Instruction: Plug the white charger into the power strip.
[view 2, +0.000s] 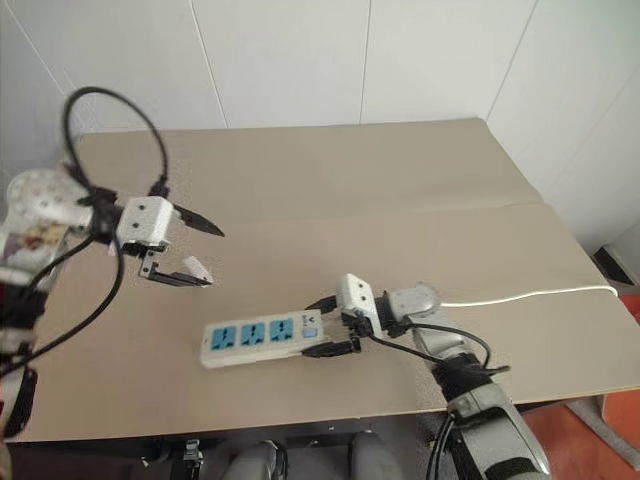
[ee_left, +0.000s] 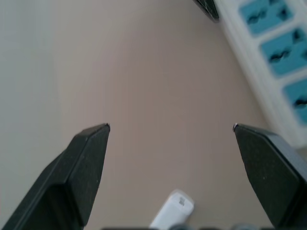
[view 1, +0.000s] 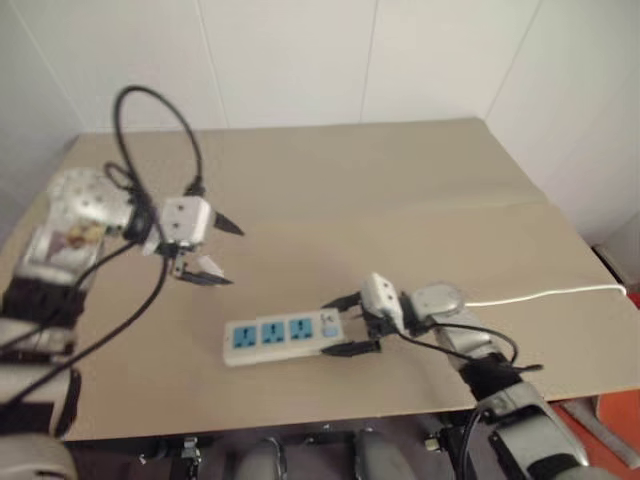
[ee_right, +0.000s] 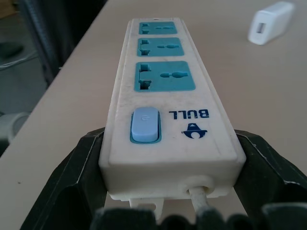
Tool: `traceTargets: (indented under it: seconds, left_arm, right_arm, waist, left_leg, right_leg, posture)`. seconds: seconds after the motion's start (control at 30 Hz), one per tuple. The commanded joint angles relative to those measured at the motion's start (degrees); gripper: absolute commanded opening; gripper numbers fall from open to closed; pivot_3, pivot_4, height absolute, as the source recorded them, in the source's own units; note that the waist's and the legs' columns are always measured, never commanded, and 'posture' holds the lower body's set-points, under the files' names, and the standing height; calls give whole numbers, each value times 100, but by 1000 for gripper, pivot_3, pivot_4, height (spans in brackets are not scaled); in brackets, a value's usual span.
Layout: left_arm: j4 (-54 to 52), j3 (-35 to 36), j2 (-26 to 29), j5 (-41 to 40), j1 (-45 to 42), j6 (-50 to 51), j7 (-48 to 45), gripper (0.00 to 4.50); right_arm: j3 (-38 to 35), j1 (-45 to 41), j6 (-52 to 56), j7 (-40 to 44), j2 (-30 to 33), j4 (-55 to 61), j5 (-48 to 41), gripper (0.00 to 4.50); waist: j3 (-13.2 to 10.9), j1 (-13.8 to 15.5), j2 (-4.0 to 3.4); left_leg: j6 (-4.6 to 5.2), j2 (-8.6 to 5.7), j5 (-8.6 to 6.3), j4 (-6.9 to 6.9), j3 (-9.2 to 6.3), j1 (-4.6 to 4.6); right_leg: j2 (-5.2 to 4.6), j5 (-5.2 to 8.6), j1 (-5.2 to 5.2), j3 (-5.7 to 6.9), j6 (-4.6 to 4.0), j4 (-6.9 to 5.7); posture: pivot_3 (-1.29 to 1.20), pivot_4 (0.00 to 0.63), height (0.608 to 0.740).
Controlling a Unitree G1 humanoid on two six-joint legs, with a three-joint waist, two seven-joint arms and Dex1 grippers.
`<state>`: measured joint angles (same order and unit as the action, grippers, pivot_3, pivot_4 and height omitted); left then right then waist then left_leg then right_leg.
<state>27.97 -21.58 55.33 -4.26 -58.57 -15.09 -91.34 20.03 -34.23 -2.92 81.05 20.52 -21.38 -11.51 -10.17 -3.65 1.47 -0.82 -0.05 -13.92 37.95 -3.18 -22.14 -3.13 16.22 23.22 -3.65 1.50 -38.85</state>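
Right gripper [view 1: 352,322] reaches leftward at the near edge of the bench [view 1: 420,190], fingers clamped on the switch end of the power strip [view 1: 283,337]. Left gripper [view 1: 222,253] hangs raised, angled down, fingers wide and empty. White charger [view 2: 196,267] lies just beneath it, left of the strip.

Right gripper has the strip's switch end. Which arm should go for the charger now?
Left. The left gripper hangs open right over the white charger, which lies loose on the table. The right gripper is closed around the power strip, steadying it.
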Motion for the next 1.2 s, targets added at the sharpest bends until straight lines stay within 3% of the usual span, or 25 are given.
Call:
traceTargets:
  seconds: [0.03, 0.17, 0.27, 0.43, 0.63, 0.87, 1.2]
  left_arm:
    - [918, -1337, 194, 331, -1044, -1226, -116, 4500]
    - [1914, -2849, 10, 487, -2116, -2222, -116, 4500]
    - [2638, -3505, -263, 875, -2548, -3084, -116, 4500]
    - [3259, -4164, -632, 635, -2798, -3802, -116, 4500]
    - [3726, -4126, -987, 964, -2750, -4344, -116, 4500]
    - [3962, -3522, -1279, 1677, -2477, -4524, -116, 4500]
    - [4131, -3050, -1505, 2946, -2405, -4535, 581, 4500]
  right_arm:
    - [255, -208, 58, 250, -187, -131, 106, 3425]
    - [358, -213, 41, 115, -365, -337, 265, 3425]
    - [327, -161, 121, 77, -396, -305, 267, 3425]
    - [323, -54, 156, 24, -295, -227, 331, 3425]
    - [297, 5, 211, -66, -218, -101, 338, 3425]
    - [363, 100, 253, -168, -208, -6, 387, 3425]
    - [383, 156, 317, -239, -185, 59, 418, 3425]
  waist:
    - [0, -23, 1]
    - [-1, -40, 1]
    - [-1, -37, 2]
    - [-2, -33, 2]
    - [-2, -27, 3]
    - [-2, -36, 4]
    - [-2, -26, 4]
  left_leg:
    - [0, -1, 0, 0, 1, -2]
    - [1, -2, -1, 2, -2, -10]
    - [2, -2, -1, 3, -1, -8]
    - [2, -1, -1, 7, -2, -5]
    - [3, -3, -1, 17, -3, -10]
    - [4, -5, -2, 23, -3, -12]
    - [4, -6, -2, 26, -5, -12]
  right_leg:
    - [-2, 0, 3, -2, 0, -1]
    - [-6, 2, 7, -2, 3, -9]
    - [-5, 3, 9, -2, 6, -5]
    - [-4, 7, 9, -3, 11, -7]
    - [-5, 8, 9, -3, 14, -8]
    - [-5, 10, 9, -3, 16, -9]
    - [-5, 10, 6, -3, 17, -12]
  posture:
    - [0, 150, 740]
    - [0, 150, 740]
    - [0, 150, 740]
    - [0, 150, 740]
    - [0, 150, 740]
    - [0, 150, 740]
    - [0, 150, 740]
